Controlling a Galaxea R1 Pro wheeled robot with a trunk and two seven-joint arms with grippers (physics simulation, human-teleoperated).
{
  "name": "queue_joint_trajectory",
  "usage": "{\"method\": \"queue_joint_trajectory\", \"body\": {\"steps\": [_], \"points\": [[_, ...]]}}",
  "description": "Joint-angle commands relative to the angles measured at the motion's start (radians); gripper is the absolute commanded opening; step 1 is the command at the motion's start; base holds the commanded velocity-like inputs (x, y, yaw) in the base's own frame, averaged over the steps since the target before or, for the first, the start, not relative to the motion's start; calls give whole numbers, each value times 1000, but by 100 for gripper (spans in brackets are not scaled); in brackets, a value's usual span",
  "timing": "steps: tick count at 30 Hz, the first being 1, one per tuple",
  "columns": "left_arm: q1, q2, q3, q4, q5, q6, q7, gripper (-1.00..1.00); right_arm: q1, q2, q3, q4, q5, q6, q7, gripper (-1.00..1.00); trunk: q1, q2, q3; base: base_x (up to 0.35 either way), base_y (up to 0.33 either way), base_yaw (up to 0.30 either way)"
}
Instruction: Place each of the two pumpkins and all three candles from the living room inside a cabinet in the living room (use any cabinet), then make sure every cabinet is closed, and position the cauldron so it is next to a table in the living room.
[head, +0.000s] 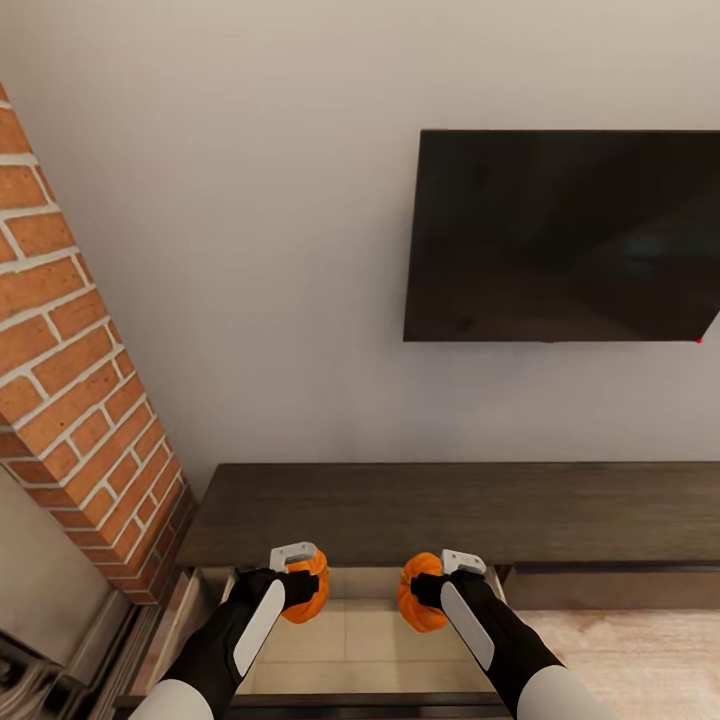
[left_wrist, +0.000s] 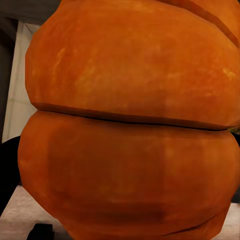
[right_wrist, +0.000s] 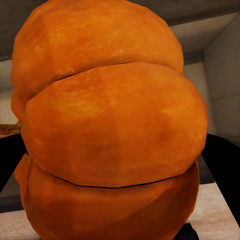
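— What are the two arms carrying?
— One pumpkin each. The left gripper (head: 300, 578) is clamped on the left pumpkin (head: 310, 588), and the right gripper (head: 438, 582) is clamped on the right pumpkin (head: 420, 592). Both hang over the open drawer (head: 365, 640) of the cabinet (head: 450, 510), just in front of its dark top.
— Can you see the fingers around them?
— Only partly. From the head camera the white gripper housings sit at the outer edge of each pumpkin, and black fingers show across its near side. In the left wrist camera the left pumpkin (left_wrist: 130, 125) is so close that its edges are cut off, with just a black sliver of finger (left_wrist: 9, 170) at the side. The right wrist camera is the same: the right pumpkin (right_wrist: 107, 135) up close, dark finger (right_wrist: 222, 165) at the edge.
— Stems?
— Hard to make out; a greenish-brown speck shows at the edge of each wrist picture, no more.
— And around the cabinet?
— A black television (head: 565, 235) hangs on the pale wall, cut off at the right. A brick column (head: 70, 380) stands at the left. The drawer's pale floor is partly hidden by the arms.
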Motion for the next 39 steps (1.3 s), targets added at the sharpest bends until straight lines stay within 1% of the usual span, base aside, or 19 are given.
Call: {"method": "queue_joint_trajectory", "body": {"steps": [1, 23, 26, 29, 31, 36, 39], "points": [[0, 0, -3, -2, 10, 3, 10, -100, -1, -1, 4, -2, -11, 1, -11, -100, 4, -8, -4, 0, 0, 0], [-1, 0, -1, -2, 15, 16, 13, -100, -1, -1, 4, -3, -12, 4, -8, -100, 88, -162, -73, 0, 0, 0], [-2, 0, 0, -2, 24, 17, 16, -100, -1, -1, 4, -3, -12, 5, -7, -100, 100, -183, -83, 0, 0, 0], [-4, 0, -1, -3, 52, 22, 21, -100, -1, -2, 4, -3, -12, 5, -7, -100, 111, -204, -92, 0, 0, 0], [-5, 0, -1, -7, 62, 45, 22, -100, -1, -2, 4, -3, -12, 6, -8, -100, 119, -218, -98, 0, 0, 0], [-6, 1, 0, -15, 66, 126, 22, -100, -1, -2, 4, -4, -11, 7, -8, -100, 138, -253, -114, 0, 0, 0], [-7, 1, 0, -18, 68, 141, 23, -100, -1, -2, 4, -5, -11, 6, -8, -100, 150, -274, -123, 0, 0, 0]]}}
